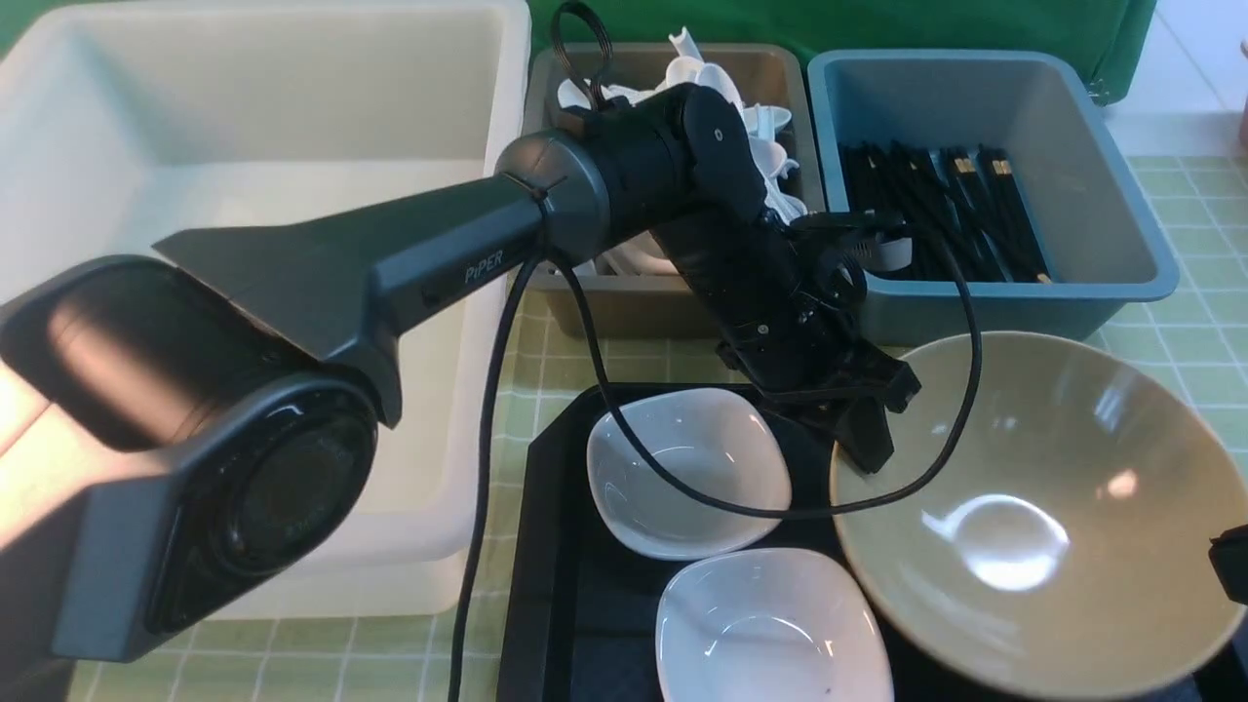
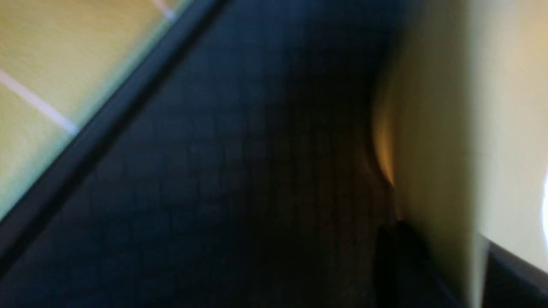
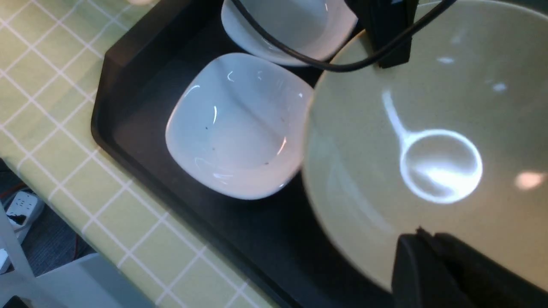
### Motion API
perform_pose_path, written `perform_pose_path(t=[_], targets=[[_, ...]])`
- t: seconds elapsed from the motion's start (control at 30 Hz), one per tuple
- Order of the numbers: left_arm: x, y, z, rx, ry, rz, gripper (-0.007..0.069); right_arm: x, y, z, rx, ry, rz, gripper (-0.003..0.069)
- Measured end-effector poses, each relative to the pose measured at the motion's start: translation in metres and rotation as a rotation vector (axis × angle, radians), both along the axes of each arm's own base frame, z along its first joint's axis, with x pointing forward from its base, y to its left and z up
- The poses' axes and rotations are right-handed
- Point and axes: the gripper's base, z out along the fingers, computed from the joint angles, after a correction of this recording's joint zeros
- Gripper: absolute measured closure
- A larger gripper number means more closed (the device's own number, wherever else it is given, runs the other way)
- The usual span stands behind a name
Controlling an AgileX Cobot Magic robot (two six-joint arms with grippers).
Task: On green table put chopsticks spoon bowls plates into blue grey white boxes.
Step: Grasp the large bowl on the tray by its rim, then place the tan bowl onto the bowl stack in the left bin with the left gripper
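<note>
Three boxes are lined along the top of the front view on the green table. At the upper left stands the large white box, its pale walls and floor partly covered by the left arm. At the upper centre the grey box is filled with a heap of white spoons. At the upper right the blue box holds a bundle of black chopsticks, some marked with a gold band, laid on its floor. Below the boxes, across the lower centre and lower right, a black tray is set on the table. Two white plates are carried in it: the upper plate at the centre of the frame and the lower plate at the bottom edge, close together. The tan bowl is placed upright at the lower right, beside both plates; in the right wrist view its rim is seen overlapping the edge of the lower plate. A black cable is draped across the upper plate and the bowl. The left gripper is set at the bowl's upper-left rim. In the blurred left wrist view the bowl's wall is seen beside dark fingers, but whether it is pinched cannot be told. The right gripper is seen only as dark tips over the bowl's rim at the bottom of the right wrist view, and it is shut.
</note>
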Motion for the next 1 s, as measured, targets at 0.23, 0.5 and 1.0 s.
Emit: perform_pose_path(t=[0.23, 0.5, 1.0], targets=[[-0.001, 0.002, 0.036, -0.030, -0.083, -0.033, 0.0608, 0.000, 0.000, 0.000, -0.016, -0.014, 0.023, 0.0614], [-0.010, 0.043, 0.151, -0.042, -0.347, 0.025, 0.0608, 0.002, 0.010, 0.010, 0.029, -0.162, 0.171, 0.0612], [-0.070, 0.313, 0.221, 0.042, -0.378, 0.731, 0.0608, 0.050, 0.066, 0.073, 0.118, -0.255, 0.498, 0.0602]])
